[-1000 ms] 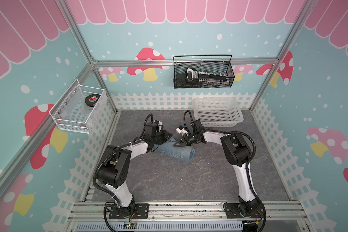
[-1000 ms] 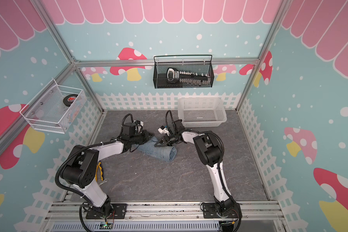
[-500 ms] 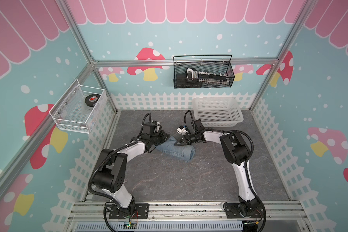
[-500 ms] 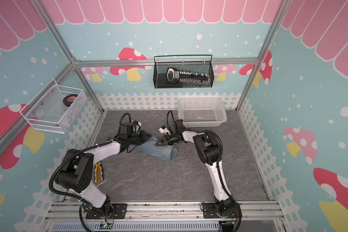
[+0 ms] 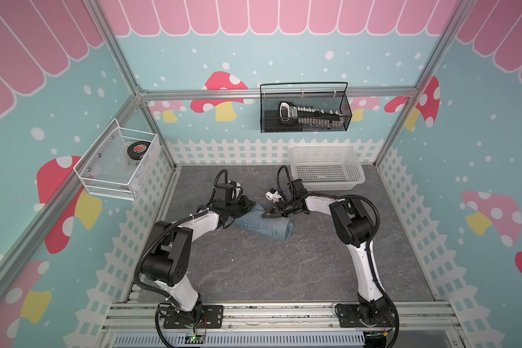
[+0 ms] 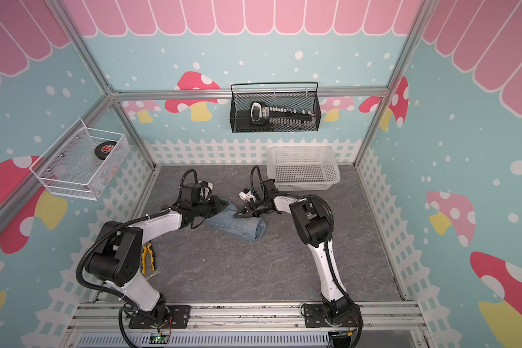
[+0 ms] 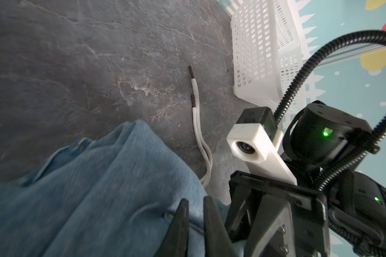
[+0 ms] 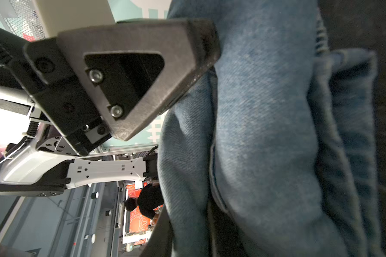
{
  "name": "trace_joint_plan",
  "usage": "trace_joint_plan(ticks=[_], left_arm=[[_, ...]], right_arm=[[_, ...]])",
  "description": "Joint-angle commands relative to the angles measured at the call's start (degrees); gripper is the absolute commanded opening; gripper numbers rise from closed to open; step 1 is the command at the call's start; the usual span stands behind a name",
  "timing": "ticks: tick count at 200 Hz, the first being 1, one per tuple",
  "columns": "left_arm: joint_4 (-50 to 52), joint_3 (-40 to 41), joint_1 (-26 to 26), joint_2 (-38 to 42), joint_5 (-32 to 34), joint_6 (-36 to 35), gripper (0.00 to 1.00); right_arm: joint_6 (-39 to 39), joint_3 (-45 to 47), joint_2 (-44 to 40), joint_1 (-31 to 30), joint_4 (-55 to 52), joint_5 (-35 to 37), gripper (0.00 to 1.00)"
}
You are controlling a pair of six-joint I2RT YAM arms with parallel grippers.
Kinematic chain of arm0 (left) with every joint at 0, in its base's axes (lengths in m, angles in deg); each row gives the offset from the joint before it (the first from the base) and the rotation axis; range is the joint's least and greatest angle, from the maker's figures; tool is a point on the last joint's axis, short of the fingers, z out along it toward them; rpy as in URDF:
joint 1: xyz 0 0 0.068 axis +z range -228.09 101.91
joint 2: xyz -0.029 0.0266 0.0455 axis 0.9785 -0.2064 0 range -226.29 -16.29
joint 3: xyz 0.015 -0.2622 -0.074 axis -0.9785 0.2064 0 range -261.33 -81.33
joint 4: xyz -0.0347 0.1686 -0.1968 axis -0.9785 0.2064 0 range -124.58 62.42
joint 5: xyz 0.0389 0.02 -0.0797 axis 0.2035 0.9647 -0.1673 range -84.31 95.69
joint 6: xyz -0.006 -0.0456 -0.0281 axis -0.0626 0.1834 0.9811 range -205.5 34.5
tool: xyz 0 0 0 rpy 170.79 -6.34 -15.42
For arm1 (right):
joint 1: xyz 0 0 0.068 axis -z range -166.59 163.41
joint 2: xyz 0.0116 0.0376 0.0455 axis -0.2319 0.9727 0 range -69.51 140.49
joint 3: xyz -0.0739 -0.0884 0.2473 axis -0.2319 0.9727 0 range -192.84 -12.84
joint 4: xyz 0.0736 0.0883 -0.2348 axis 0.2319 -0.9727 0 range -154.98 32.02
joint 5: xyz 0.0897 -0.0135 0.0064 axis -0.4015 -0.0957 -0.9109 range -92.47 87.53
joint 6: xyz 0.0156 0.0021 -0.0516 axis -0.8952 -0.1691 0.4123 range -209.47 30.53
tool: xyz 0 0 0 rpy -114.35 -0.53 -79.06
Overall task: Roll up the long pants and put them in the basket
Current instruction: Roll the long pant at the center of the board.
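Note:
The long pants (image 5: 265, 225) (image 6: 238, 223) lie as a light blue denim roll in the middle of the grey table, in both top views. My left gripper (image 5: 250, 206) (image 7: 195, 213) is at the roll's far left end, its two black fingers shut on a fold of denim. My right gripper (image 5: 267, 214) (image 8: 187, 222) comes from the right at the roll's far edge and is shut on a fold of denim (image 8: 265, 133). The pants' white drawstring (image 7: 196, 120) trails onto the table. The left gripper's finger (image 8: 143, 73) shows large in the right wrist view.
A white plastic basket (image 5: 356, 173) (image 7: 265, 44) stands at the back right, close behind the right arm. A black wire basket (image 5: 305, 126) hangs on the back wall, a white wire shelf (image 5: 109, 183) on the left wall. Yellow pliers (image 6: 147, 257) lie beside the left arm's base.
The right gripper's jaws have closed on the denim at the roll's far edge. The left arm has shifted slightly while keeping its grip. The roll stays in place.

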Motion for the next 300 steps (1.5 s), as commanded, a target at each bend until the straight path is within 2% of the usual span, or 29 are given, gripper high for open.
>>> trace_joint_plan(ticks=[1, 42, 66, 95, 122, 152, 184, 225, 281, 300], left_arm=[[10.09, 3.08, 3.30, 2.86, 10.05, -3.69, 0.15], [16.49, 6.92, 3.32, 14.71, 14.83, -5.09, 0.16], [21.18, 8.19, 3.19, 21.73, 16.74, -5.99, 0.16], [26.44, 8.56, 1.22, 29.90, 19.52, -7.04, 0.17], [28.59, 8.98, -0.74, 35.18, 20.97, -5.91, 0.17], [27.89, 8.97, -2.92, 37.55, 22.16, -5.16, 0.18], [23.27, 9.53, -3.88, 34.53, 21.73, -4.39, 0.18], [16.40, 7.45, -4.02, 26.40, 21.33, -5.14, 0.18], [7.96, 0.64, -3.12, 7.31, 17.58, -5.12, 0.16], [4.73, -0.48, -2.75, 2.22, 16.40, -4.32, 0.16]], right_arm=[[-7.02, 0.15, -4.48, 0.78, -9.37, -13.49, 0.00], [-10.86, -0.60, -5.08, 5.51, -10.04, -26.03, 0.00], [-12.96, -2.57, -3.32, 9.24, -10.54, -35.77, 0.00], [-14.58, -4.99, -0.31, 12.48, -10.96, -43.92, 0.00], [-16.42, -8.25, 4.04, 14.71, -11.08, -54.23, 0.00], [-18.41, -11.39, 7.14, 16.18, -11.10, -60.26, 0.00], [-22.70, -13.12, 12.24, 19.04, -9.03, -68.44, 0.00], [-29.78, -14.73, 17.00, 23.22, -6.44, -72.28, 0.00], [-38.21, -18.47, 25.18, 29.08, -5.09, -73.98, 0.00], [-40.18, -19.29, 27.52, 30.82, -5.10, -72.40, 0.00]])
